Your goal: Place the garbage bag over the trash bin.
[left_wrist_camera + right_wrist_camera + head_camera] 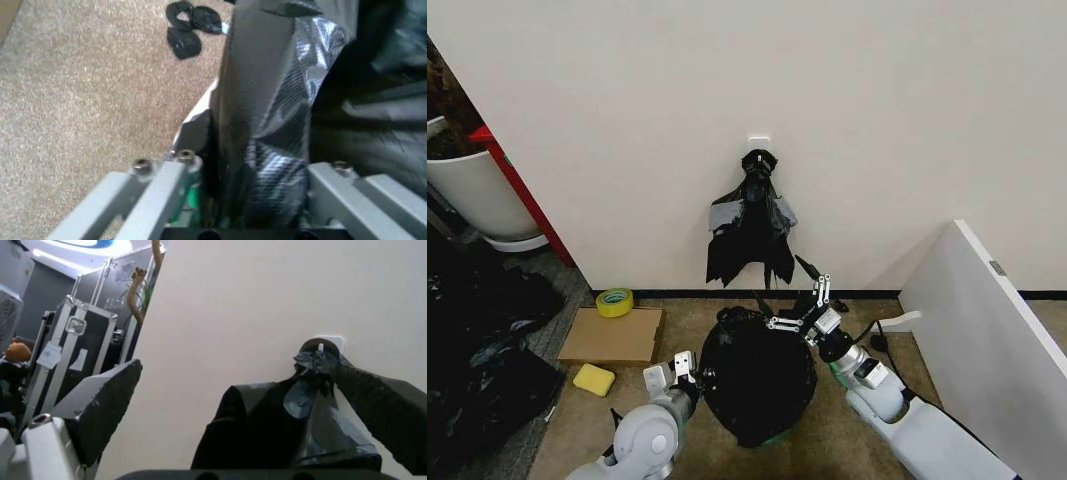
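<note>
The glossy black garbage bag [757, 375] lies draped over the round top of the trash bin, which is covered in the head view. My left gripper [685, 370] is at the bag's left edge. In the left wrist view its fingers [160, 190] straddle a fold of the garbage bag [273, 135] that fills the gap between them, with a pale green sliver of the trash bin [190, 200] beside one finger. My right gripper [799, 308] stands open at the bag's far right edge, nothing between its fingers [100, 405].
A knotted bunch of black bags [755, 215] hangs on the wall behind. Flat cardboard [612, 335], a tape roll [614, 301] and a yellow sponge [594, 379] lie left. A white board [987, 300] leans right. A white tub [477, 195] stands far left. Black scraps [190, 25] lie on the carpet.
</note>
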Available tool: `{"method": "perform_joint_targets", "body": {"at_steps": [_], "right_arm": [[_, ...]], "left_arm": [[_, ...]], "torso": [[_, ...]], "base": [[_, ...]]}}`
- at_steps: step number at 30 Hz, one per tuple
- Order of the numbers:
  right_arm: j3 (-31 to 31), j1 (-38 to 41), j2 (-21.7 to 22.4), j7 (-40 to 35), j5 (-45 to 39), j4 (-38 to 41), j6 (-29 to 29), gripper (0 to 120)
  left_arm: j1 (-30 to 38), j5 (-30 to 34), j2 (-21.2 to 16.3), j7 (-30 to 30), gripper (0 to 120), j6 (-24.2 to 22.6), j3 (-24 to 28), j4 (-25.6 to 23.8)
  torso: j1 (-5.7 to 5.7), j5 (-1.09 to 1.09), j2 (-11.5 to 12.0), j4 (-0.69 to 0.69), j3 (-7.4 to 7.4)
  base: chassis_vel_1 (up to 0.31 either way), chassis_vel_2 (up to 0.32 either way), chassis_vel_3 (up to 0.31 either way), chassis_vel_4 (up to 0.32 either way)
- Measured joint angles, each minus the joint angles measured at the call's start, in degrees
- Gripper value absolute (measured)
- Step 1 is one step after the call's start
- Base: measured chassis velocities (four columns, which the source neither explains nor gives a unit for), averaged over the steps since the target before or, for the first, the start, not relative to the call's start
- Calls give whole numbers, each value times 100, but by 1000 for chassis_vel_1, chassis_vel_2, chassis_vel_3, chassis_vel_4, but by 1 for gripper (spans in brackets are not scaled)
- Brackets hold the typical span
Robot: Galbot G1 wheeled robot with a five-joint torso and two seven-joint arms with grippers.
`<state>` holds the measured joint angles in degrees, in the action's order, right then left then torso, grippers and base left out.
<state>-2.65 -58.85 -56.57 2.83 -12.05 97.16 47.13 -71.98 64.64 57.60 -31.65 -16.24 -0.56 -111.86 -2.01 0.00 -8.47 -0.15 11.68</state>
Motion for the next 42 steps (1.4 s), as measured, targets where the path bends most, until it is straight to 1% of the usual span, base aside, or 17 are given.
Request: {"method": "perform_joint_targets", "body": {"at_steps": [4,6,9,13,14,19,21,22,24,25,27,29,33,34,36,39,42], "right_arm": [[32,-13,-9,-5,-27,-4,5,100],[41,-13,-20,-5,-45,-28,6,100],[76,-14,-89,-62,-182,-138,6,100],[131,-54,-162,-574,-281,-114,-380,100],[131,-54,-162,-574,-281,-114,-380,100],[198,-145,-168,-1177,-318,78,-910,100],[308,-244,-178,-1350,-319,243,-1104,100],[308,-244,-178,-1350,-319,243,-1104,100],[421,-380,-183,-1563,-320,442,-1370,100],[443,-416,-183,-1625,-331,492,-1448,100],[539,-612,-157,-1791,-478,723,-1784,100],[745,-918,-114,-1743,-636,959,-2211,100],[1077,-1130,-145,-1662,-482,975,-2470,100],[1293,-1262,-189,-1669,-403,1010,-2689,100],[1507,-1421,-255,-1774,-362,1122,-2943,100],[1879,-1627,-387,-1747,-273,1187,-3022,100],[2318,-1775,-500,-1372,-293,1181,-2849,100]], "left_arm": [[-241,-11,-20,3,43,10,-241,-204],[-321,-27,-31,4,47,10,-311,-286],[-606,-166,-91,-36,60,18,-499,-634],[-995,-839,-170,-112,77,240,-540,-1219],[-995,-839,-170,-112,77,240,-540,-1219],[-1304,-1771,-104,-149,97,625,-591,-1522],[-1436,-2319,19,-40,99,877,-677,-1523],[-1436,-2319,19,-40,99,877,-677,-1523],[-1484,-3041,338,141,100,1254,-950,-1439],[-1484,-3168,397,176,100,1333,-1013,-1417],[-1483,-3868,777,451,100,1813,-1489,-1279],[-1483,-4593,1320,970,100,2498,-2179,-1166],[-1495,-4870,1627,1318,100,2889,-2730,-1142],[-1549,-4924,1736,1525,100,3053,-2992,-1163],[-1630,-4912,1800,1741,100,3144,-3189,-1224],[-1667,-4768,1839,1935,100,3171,-3203,-1296],[-1555,-4510,1861,2147,100,3153,-3106,-1298]], "torso": [[0,0,0,0,0],[0,0,0,1,0],[0,1,0,1,0],[0,1,0,1,0],[0,1,0,1,0],[0,1,0,1,0],[0,1,1,1,0],[0,1,1,1,0],[0,0,1,1,0],[0,-2,1,1,0],[0,0,1,0,0],[0,-1,1,1,-1],[0,1,1,0,0],[0,0,1,1,0],[0,1,1,2,0],[0,1,1,2,-1],[0,0,1,0,-1]], "base": [[0,0,0,0],[0,0,0,0],[0,0,0,0],[0,0,0,0],[0,0,0,0],[0,0,0,0],[0,0,0,0],[0,0,0,0],[0,0,0,0],[0,0,0,0],[0,0,0,0],[0,0,0,0],[0,0,0,0],[0,0,0,0],[0,0,0,0],[0,0,0,0],[0,0,0,0]]}}
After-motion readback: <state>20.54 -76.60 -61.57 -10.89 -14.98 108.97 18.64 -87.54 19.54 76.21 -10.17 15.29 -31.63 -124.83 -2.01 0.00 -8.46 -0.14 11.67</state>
